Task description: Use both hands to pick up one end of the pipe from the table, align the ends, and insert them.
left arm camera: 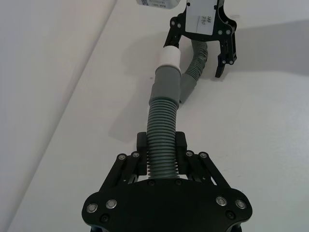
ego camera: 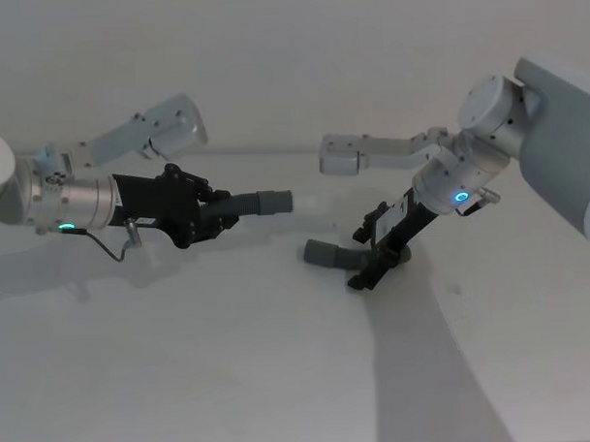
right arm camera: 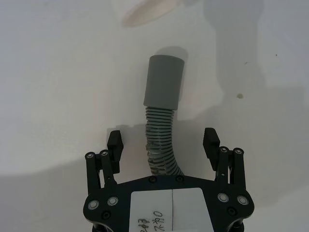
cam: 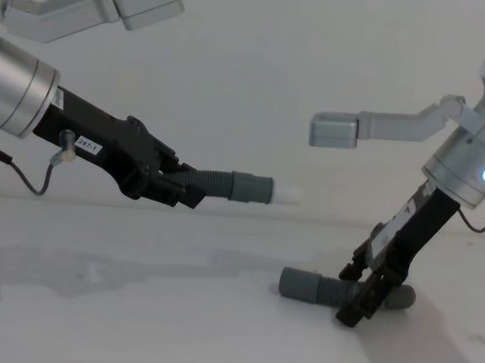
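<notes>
My left gripper [ego camera: 217,214] is shut on one pipe piece [ego camera: 256,202] and holds it level above the table [ego camera: 232,369]. Its grey cuff [cam: 252,187] and whitish tip [cam: 286,192] point toward the right arm. The left wrist view shows the fingers [left arm camera: 140,145] clamped on the corrugated hose [left arm camera: 161,125]. The second pipe piece [cam: 326,289] lies flat on the table, its plain cuff [ego camera: 325,251] pointing left. My right gripper [ego camera: 366,255] is tilted down over it and open. Its fingers [right arm camera: 114,142] stand on either side of the hose [right arm camera: 159,140], apart from it.
A pale wall [ego camera: 289,47] rises behind the table's far edge. The grey elbow links of both arms [ego camera: 151,129] [ego camera: 370,152] hang above the back of the table. White table surface stretches in front of both grippers.
</notes>
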